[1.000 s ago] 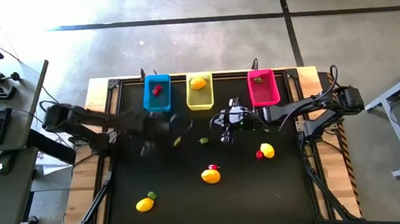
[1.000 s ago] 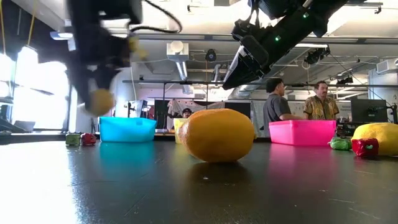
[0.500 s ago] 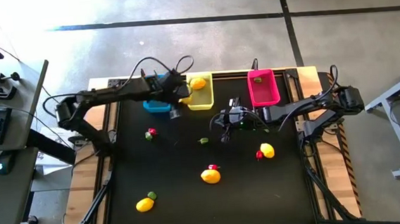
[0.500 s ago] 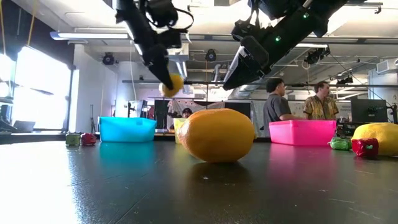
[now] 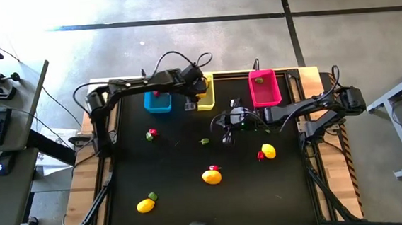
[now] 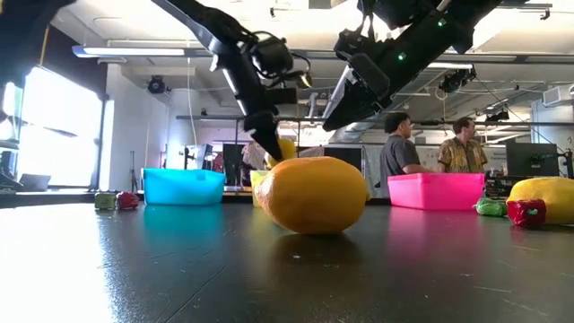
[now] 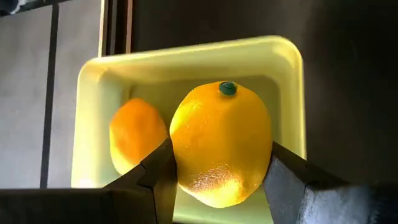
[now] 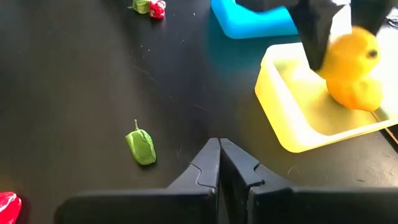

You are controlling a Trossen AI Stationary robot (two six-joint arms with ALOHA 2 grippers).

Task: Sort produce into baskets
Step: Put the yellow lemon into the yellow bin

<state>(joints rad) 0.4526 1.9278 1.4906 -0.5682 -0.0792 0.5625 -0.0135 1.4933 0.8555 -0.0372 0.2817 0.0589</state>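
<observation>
- The left gripper [image 7: 221,180] hangs over the yellow rectangular plastic basket [image 7: 289,93] at the far edge of the table; its two dark fingers [image 7: 158,174] clamp a yellow lemon-shaped fruit [image 7: 221,146] with a small green stem end.
- A second yellow fruit [image 7: 137,134] lies inside this basket, partly hidden behind the held one.
- From above, the left arm covers most of the yellow basket and a part of the blue plastic basket [image 5: 156,105].
- The right gripper [image 8: 219,165] waits above the middle of the black table [image 5: 186,199], fingers pressed together and empty, near a small olive-green piece [image 8: 142,147].
- The magenta-pink basket [image 5: 264,88] holds something small that is hard to make out.
- I can read no label or writing anywhere.
</observation>
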